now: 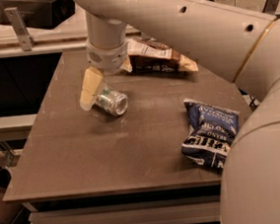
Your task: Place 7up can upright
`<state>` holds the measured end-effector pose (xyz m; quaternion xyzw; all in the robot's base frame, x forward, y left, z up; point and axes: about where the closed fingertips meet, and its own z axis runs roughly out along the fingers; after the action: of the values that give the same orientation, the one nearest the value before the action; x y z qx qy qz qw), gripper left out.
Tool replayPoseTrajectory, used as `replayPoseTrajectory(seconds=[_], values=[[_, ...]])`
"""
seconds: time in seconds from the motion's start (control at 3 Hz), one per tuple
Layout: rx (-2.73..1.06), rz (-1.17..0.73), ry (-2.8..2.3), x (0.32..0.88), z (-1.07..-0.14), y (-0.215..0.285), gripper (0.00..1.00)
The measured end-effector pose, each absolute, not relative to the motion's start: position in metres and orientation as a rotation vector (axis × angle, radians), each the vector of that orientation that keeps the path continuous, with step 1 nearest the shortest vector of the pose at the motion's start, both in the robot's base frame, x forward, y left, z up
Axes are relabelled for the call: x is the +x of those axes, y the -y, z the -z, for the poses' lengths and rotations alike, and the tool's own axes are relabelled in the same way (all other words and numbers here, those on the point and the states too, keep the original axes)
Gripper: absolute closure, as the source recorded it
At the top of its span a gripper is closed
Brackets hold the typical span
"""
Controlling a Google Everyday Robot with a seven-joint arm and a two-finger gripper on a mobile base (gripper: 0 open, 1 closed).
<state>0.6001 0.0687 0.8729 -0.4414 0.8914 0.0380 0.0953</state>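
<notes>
The 7up can [111, 101] lies on its side on the brown table [109, 156], left of the middle, with its silver end facing the front right and a bit of green label showing. My gripper [92, 91] hangs from the white wrist [105, 53] straight down at the can's far left end, with its cream tip against or just beside the can. The big white arm crosses the view from the right.
A brown-and-cream snack bag [157, 58] lies at the table's back, just right of the wrist. A blue chip bag [209, 132] lies near the right edge. A dark box [36, 10] sits on the shelf behind.
</notes>
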Motion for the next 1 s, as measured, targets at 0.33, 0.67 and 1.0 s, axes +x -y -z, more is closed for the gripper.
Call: replayPoseTrajectory(seconds=[0.33, 0.67, 1.0], values=[[-1.331, -0.138, -2.658, 0.6003, -0.8622, -0.0773, 0.0], [-1.311, -0.14, -2.687, 0.6006, -0.856, -0.0804, 0.0], [-1.233, -0.132, -2.729, 0.602, -0.854, -0.0767, 0.0]])
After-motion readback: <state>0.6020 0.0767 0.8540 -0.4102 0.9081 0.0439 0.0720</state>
